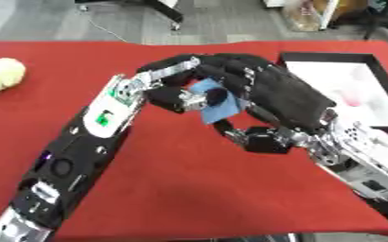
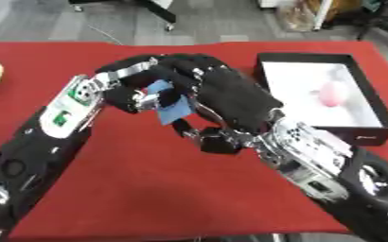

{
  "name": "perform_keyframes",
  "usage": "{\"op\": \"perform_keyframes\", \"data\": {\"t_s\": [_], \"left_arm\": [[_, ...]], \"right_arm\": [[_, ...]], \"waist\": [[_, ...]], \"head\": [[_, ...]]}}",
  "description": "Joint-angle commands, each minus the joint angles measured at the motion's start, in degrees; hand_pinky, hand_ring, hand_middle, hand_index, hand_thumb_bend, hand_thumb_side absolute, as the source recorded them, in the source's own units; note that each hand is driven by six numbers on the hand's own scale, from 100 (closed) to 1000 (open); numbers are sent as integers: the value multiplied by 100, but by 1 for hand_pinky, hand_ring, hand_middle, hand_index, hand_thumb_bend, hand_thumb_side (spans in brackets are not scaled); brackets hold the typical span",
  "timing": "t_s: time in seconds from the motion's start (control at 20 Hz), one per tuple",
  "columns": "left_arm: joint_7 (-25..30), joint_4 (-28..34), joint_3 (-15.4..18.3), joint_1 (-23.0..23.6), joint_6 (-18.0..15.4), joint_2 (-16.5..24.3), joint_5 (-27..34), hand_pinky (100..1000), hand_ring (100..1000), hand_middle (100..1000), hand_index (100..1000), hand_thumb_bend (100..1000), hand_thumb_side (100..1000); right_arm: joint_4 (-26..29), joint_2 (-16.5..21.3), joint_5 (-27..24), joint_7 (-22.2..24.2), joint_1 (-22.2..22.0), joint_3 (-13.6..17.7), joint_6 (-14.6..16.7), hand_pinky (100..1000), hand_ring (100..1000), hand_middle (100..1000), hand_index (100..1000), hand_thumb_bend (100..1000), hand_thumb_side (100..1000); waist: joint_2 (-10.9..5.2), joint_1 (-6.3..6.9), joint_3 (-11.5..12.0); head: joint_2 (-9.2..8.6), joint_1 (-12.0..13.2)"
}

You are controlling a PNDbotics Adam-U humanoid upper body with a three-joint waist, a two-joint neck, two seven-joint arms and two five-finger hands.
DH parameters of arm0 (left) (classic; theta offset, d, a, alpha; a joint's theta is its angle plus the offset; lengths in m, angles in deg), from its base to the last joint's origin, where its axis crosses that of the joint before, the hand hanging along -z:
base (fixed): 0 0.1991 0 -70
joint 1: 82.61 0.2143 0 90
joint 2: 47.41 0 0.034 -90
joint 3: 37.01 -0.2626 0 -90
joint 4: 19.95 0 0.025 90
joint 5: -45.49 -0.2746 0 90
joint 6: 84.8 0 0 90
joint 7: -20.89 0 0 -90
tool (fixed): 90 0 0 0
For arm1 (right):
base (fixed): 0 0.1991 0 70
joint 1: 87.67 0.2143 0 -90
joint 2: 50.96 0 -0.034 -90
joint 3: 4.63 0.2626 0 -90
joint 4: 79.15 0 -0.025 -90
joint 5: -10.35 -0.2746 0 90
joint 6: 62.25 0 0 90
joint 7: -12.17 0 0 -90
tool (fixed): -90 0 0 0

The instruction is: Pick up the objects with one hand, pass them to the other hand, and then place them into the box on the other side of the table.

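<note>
Your left hand (image 1: 168, 92) and right hand (image 1: 263, 94) both curl on the blue piece (image 2: 171, 105) mid-tabletop (image 1: 189, 189) | box (image 2: 371, 111) at right edge | yellow object (image 1: 2, 74) far left.

1. Legible text, labels, brands, numbers, signs: none can be read in either view.
2. Nearest candidate: small green patch on the white panel of the black-and-silver left forearm (image 1: 106, 118), at about 9 o'clock from the picture's centre; no characters can be made out on it.
</note>
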Motion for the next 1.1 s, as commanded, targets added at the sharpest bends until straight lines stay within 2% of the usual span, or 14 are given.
{"op": "perform_keyframes", "data": {"t_s": [0.05, 0.25, 0.3, 0.4, 0.45, 0.55, 0.65, 0.8, 0.95, 1.05, 1.1], "left_arm": [[872, 165, -34, -133, -938, 77, -12, 760, 609, 566, 740, 100, 602], [872, 191, -22, -119, -1002, 111, -28, 764, 609, 566, 741, 100, 592], [872, 199, -19, -117, -1015, 118, -29, 765, 609, 567, 741, 100, 589], [872, 220, -19, -115, -1044, 127, -34, 766, 611, 568, 743, 100, 583], [872, 232, -19, -114, -1058, 130, -35, 766, 611, 568, 743, 100, 582], [872, 256, -14, -111, -1086, 142, -40, 766, 611, 569, 743, 100, 575], [872, 274, -10, -111, -1114, 154, -56, 767, 612, 570, 744, 100, 572], [872, 293, -10, -108, -1171, 168, -101, 769, 616, 575, 749, 100, 577], [872, 307, 5, -104, -1243, 177, -166, 773, 625, 588, 761, 100, 636], [872, 309, 22, -108, -1301, 179, -223, 784, 647, 610, 784, 100, 763], [872, 309, 19, -114, -1346, 181, -272, 806, 678, 641, 815, 100, 864]], "right_arm": [[49, 157, 139, 126, 36, 124, -81, 920, 936, 895, 1000, 231, 100], [49, 170, 294, 275, -10, 114, -230, 910, 918, 799, 1000, 189, 100], [49, 171, 332, 298, -19, 112, -278, 904, 908, 742, 1000, 135, 100], [49, 171, 404, 329, -26, 104, -373, 880, 874, 624, 1000, 100, 100], [49, 169, 441, 321, -26, 103, -418, 874, 867, 607, 1000, 100, 100], [49, 167, 523, 253, -16, 124, -510, 819, 802, 473, 970, 100, 100], [49, 166, 604, 138, -8, 139, -607, 805, 782, 436, 954, 100, 100], [49, 153, 685, -72, 2, 150, -729, 746, 716, 311, 898, 100, 100], [49, 139, 664, -326, 0, 152, -848, 709, 680, 251, 865, 100, 100], [49, 144, 600, -497, -16, 131, -900, 699, 671, 236, 856, 100, 100], [49, 149, 575, -573, -25, 116, -917, 693, 667, 228, 855, 100, 100]], "waist": [[-59, 4, 8], [-57, 5, 11], [-58, 5, 11], [-60, 5, 13], [-61, 5, 13], [-64, 6, 12], [-65, 7, 13], [-66, 9, 12], [-67, 9, 13], [-69, 9, 14], [-70, 9, 13]], "head": [[-16, -23], [-16, -30], [-16, -32], [-16, -38], [-16, -42], [-16, -51], [-16, -58], [-16, -74], [-16, -87], [-16, -102], [-16, -111]]}}
